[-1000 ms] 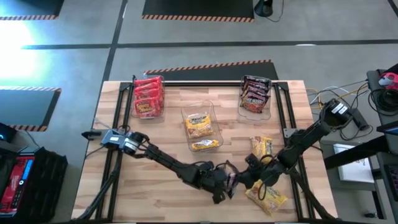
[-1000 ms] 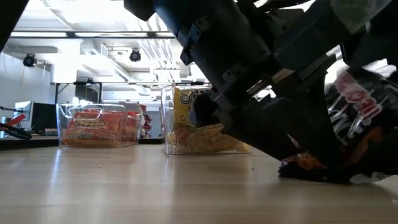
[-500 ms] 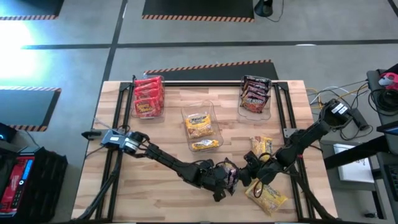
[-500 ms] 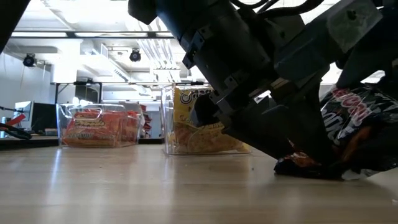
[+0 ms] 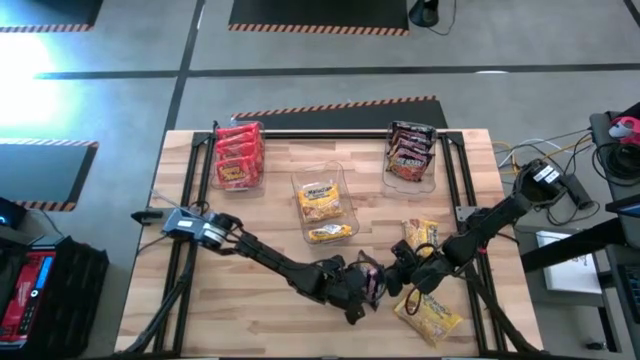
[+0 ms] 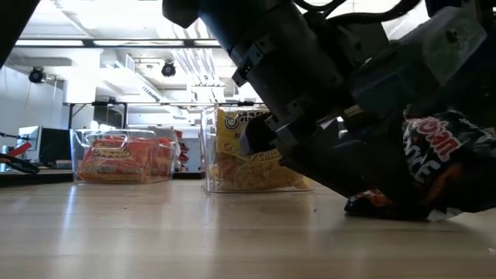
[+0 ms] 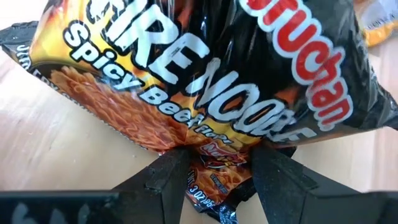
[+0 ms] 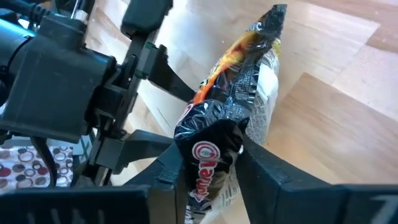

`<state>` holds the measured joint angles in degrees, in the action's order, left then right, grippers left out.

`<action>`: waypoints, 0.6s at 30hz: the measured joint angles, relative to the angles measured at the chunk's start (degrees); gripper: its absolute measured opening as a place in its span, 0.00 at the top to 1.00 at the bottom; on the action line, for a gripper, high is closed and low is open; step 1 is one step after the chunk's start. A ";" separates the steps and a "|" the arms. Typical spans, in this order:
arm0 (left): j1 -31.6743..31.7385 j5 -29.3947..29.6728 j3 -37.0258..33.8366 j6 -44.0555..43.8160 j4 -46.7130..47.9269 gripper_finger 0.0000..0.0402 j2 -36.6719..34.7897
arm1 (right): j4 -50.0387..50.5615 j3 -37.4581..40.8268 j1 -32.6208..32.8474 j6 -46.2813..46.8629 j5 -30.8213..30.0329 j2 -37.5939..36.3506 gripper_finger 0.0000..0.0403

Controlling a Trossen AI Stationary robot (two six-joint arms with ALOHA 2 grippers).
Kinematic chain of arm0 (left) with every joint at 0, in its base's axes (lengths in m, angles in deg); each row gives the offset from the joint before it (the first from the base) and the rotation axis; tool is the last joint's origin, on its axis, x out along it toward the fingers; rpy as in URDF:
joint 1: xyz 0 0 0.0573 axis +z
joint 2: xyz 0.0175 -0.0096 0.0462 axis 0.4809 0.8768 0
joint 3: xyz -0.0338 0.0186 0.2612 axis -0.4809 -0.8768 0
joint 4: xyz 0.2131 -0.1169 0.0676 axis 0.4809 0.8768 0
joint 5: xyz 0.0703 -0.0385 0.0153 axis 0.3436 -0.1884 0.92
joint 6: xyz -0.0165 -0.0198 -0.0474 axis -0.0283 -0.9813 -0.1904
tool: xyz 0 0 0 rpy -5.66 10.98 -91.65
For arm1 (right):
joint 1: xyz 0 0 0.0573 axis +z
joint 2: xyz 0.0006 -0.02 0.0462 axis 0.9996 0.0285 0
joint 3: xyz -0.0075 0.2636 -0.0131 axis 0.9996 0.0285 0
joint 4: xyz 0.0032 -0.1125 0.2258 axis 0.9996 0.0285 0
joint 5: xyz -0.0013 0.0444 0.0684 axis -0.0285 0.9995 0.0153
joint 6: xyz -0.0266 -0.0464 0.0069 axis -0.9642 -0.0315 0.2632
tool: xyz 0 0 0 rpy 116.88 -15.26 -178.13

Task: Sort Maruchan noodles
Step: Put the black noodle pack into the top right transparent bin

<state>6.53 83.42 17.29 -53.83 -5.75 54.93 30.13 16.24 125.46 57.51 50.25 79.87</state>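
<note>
Dark noodle packet [image 7: 205,81] near tabletop's front edge, pinched at opposite ends by left gripper [image 7: 214,171] and right gripper [image 8: 208,163].

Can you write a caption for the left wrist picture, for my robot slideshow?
Left tool pinching a black Fire Noodle packet over the wooden table.

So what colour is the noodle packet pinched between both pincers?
Black with orange flames and white and red lettering, clearest in the left wrist view: noodle packet.
</note>
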 joint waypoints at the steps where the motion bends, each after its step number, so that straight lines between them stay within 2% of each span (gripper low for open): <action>1: -0.04 0.53 0.25 -0.47 0.01 0.62 0.03 | -0.01 0.00 -0.01 -0.43 -0.13 -0.01 0.75; 13: 0.04 -1.27 8.04 1.92 11.25 0.62 0.00 | 1.59 -0.04 -0.01 -2.49 0.88 -0.04 0.77; 18: -1.00 2.57 10.71 1.00 15.39 0.62 -0.81 | 1.63 -0.04 -0.01 -4.19 1.02 -0.01 0.79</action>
<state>5.53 85.99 28.00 -52.83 9.63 54.11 31.76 16.19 125.45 53.33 51.26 79.86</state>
